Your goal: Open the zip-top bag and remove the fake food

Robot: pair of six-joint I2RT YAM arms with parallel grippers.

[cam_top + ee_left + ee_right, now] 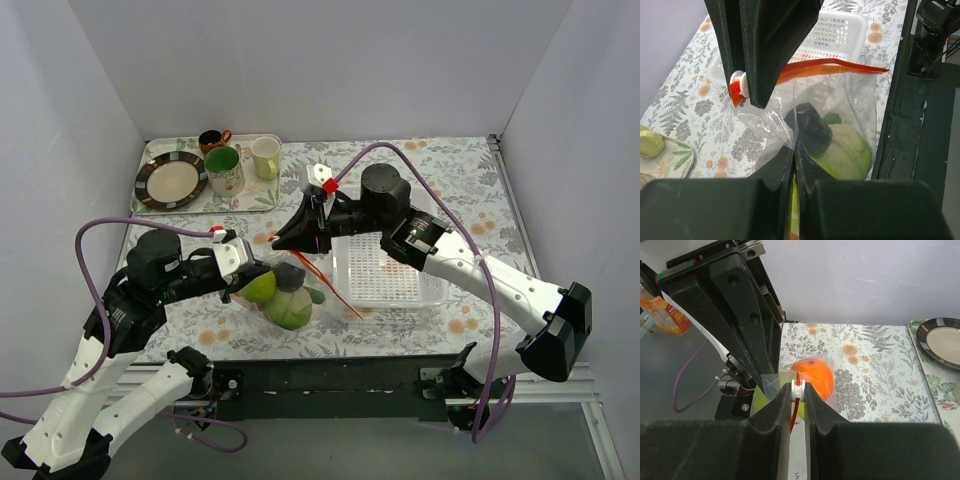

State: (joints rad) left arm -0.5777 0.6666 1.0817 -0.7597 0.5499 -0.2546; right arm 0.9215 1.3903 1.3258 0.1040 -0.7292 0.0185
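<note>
The zip-top bag hangs from my grippers above the table, with its orange-red zip strip slanting across it. Inside it are green fruits, a dark brown-purple piece and an orange. My left gripper is shut on the bag's clear plastic at its left side, as the left wrist view shows. My right gripper is shut on the white zip slider at the strip's far end; the slider also shows in the left wrist view.
A white perforated basket stands just right of the bag. A tray at the back left holds a plate, a green mug, a cream mug and a small brown cup. White walls enclose the table.
</note>
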